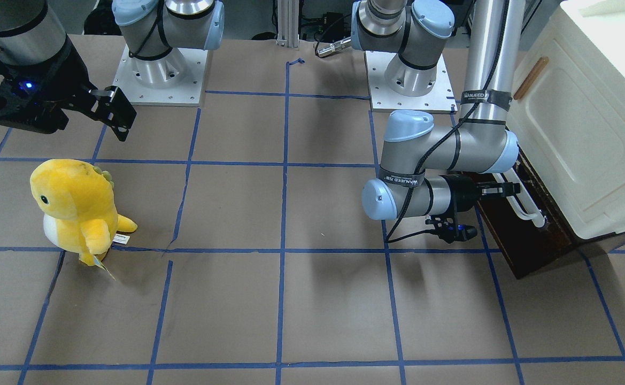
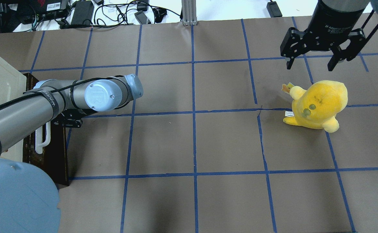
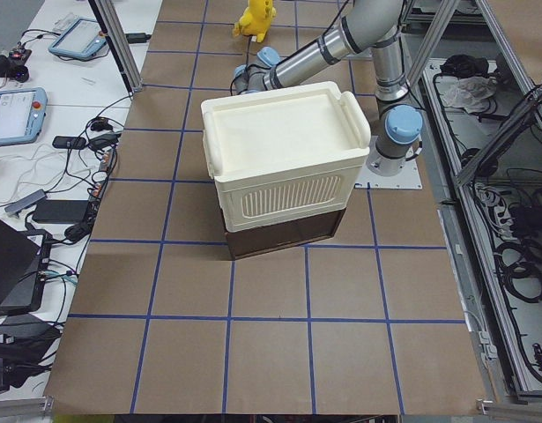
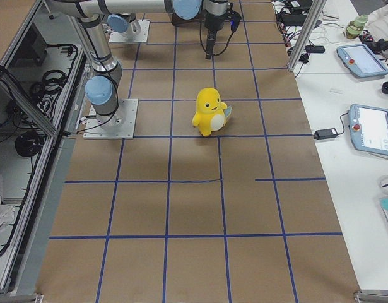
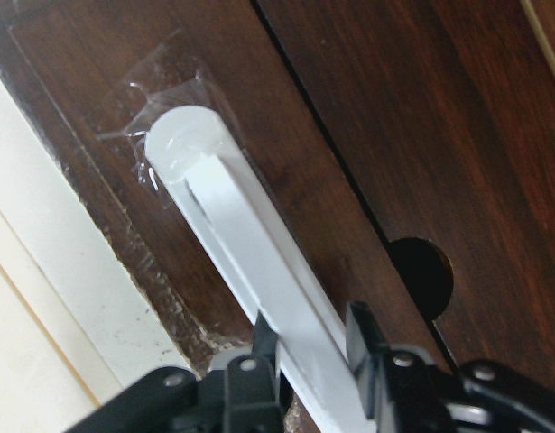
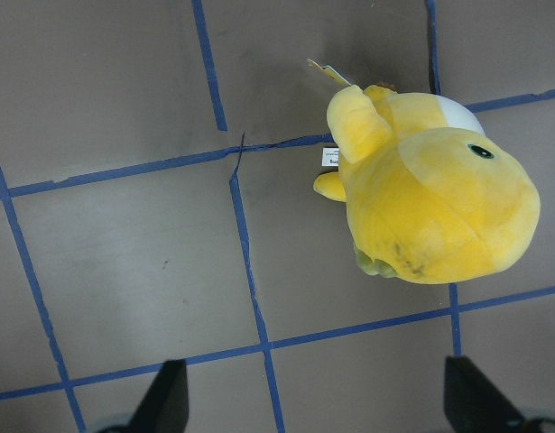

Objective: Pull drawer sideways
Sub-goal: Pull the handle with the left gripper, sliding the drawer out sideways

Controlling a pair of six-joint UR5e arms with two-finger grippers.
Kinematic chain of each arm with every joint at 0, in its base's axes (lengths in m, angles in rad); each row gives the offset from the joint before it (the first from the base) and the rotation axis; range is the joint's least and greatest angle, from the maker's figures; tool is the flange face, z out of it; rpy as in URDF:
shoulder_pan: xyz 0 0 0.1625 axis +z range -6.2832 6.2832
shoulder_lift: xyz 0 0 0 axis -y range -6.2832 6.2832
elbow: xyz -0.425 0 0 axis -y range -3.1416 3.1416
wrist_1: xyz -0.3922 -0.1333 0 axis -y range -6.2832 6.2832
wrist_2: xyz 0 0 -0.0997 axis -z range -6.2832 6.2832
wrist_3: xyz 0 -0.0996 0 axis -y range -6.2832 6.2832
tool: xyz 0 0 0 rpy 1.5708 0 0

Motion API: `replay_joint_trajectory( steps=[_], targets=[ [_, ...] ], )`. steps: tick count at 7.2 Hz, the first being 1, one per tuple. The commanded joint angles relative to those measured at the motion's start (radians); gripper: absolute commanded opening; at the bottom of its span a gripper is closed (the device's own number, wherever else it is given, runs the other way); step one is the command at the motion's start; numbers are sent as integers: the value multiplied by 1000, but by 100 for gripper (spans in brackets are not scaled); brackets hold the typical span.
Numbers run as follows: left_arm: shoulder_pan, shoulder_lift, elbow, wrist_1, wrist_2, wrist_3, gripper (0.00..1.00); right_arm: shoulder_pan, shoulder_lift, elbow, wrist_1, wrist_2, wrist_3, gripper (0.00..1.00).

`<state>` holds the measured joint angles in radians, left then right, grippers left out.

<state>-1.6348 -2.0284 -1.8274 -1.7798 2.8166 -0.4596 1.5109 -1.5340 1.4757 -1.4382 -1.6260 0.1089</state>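
Observation:
The drawer (image 1: 531, 235) has a dark brown wooden front and sits at the foot of the cream cabinet (image 1: 574, 133). Its long white bar handle (image 1: 526, 207) runs along the front. My left gripper (image 1: 511, 188) reaches sideways to that handle. In the left wrist view the gripper (image 5: 311, 341) has a black finger on each side of the white bar (image 5: 250, 244) and is shut on it. The drawer also shows in the overhead view (image 2: 51, 152), partly hidden by my left arm. My right gripper (image 2: 310, 66) is open and empty, far from the drawer.
A yellow plush toy (image 1: 77, 208) stands on the brown table on my right side, just below the right gripper (image 6: 318, 406). The cabinet door has a small tan wooden handle (image 1: 530, 78). Blue tape lines grid the table.

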Motion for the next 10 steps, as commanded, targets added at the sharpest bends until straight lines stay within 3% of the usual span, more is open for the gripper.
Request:
replay_joint_trajectory(
  steps=[1, 10],
  targets=[
    [-2, -4, 10, 0, -2, 7, 27, 0, 0, 0, -1, 0, 0, 100],
    [-49, -13, 10, 0, -3, 10, 28, 0, 0, 0, -1, 0, 0, 100]
  ],
)
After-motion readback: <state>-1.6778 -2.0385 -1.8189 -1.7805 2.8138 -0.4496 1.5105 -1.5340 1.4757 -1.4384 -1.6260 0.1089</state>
